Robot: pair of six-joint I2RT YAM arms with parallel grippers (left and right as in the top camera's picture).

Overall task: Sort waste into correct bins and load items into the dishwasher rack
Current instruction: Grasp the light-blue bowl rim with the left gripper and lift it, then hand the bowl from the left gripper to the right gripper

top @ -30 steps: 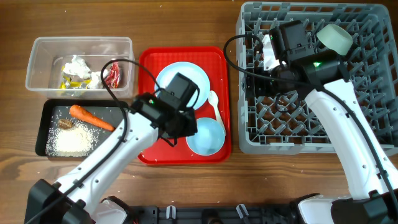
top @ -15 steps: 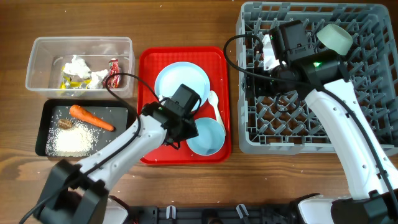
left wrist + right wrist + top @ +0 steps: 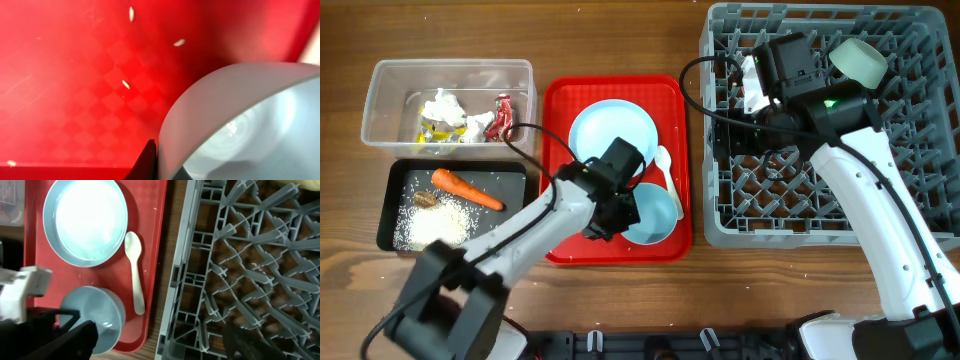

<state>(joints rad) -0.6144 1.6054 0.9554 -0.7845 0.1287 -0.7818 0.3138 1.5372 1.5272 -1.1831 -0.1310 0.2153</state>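
Observation:
My left gripper (image 3: 616, 214) is shut on the left rim of the light-blue bowl (image 3: 655, 218), which stands upright on the red tray (image 3: 560, 250). In the left wrist view the bowl's (image 3: 240, 125) wall sits pinched between the dark fingers (image 3: 147, 161). A light-blue plate (image 3: 612, 130) and a white spoon (image 3: 667, 175) lie on the same tray. My right gripper (image 3: 750, 85) hangs open and holds nothing over the left part of the grey dishwasher rack (image 3: 920, 200). A pale-green bowl (image 3: 858, 60) lies in the rack's back.
The clear tub (image 3: 380, 100) at the far left holds tissue (image 3: 445, 103), a red wrapper (image 3: 500, 118) and a yellow wrapper (image 3: 432, 130). The black tray (image 3: 390, 200) in front of it holds a carrot (image 3: 465, 187), rice (image 3: 435, 228) and a brown lump (image 3: 425, 199). Loose rice grains (image 3: 126, 84) dot the red tray.
My left gripper has moved down to the bowl, then shut on its rim. The right arm has not moved.

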